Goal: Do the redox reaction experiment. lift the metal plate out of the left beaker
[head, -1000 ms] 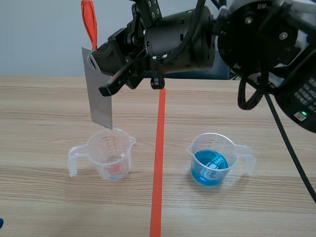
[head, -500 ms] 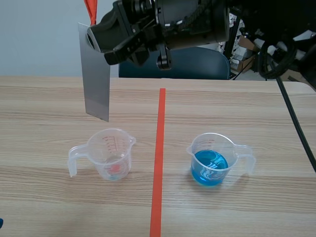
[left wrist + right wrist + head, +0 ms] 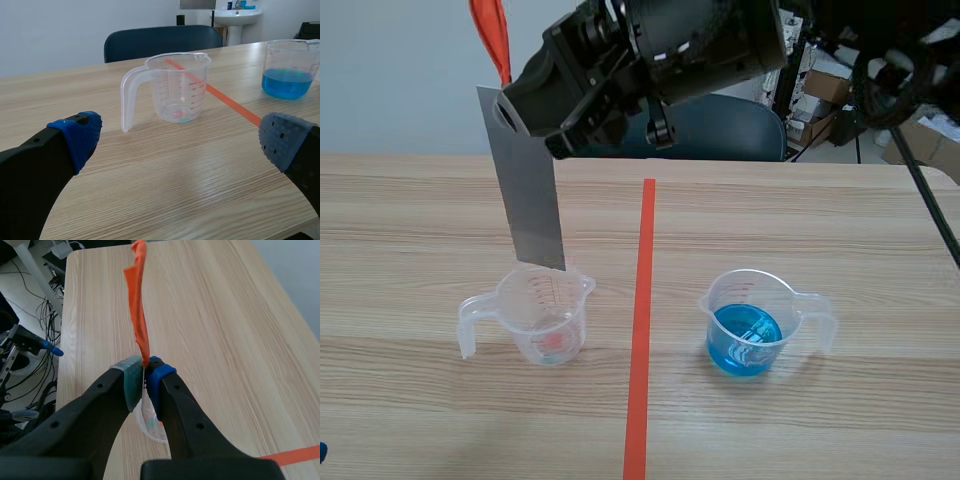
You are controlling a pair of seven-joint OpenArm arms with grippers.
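right gripper point(image 3: 145, 375) clenches the plate point(image 3: 528, 190) above the near-empty left beaker point(image 3: 545, 315); right beaker point(image 3: 750, 320) holds blue liquid point(image 3: 744, 338); left gripper point(image 3: 182, 137) released.

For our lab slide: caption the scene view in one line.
The right gripper holds metal plate over left beaker; other beaker contains blue liquid.

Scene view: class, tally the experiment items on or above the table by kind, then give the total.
Clear plastic handled beakers: 2 (nearly empty beaker, beaker with blue liquid)
Flat grey metal plate: 1
Orange ribbon at the plate's top: 1
Total: 4
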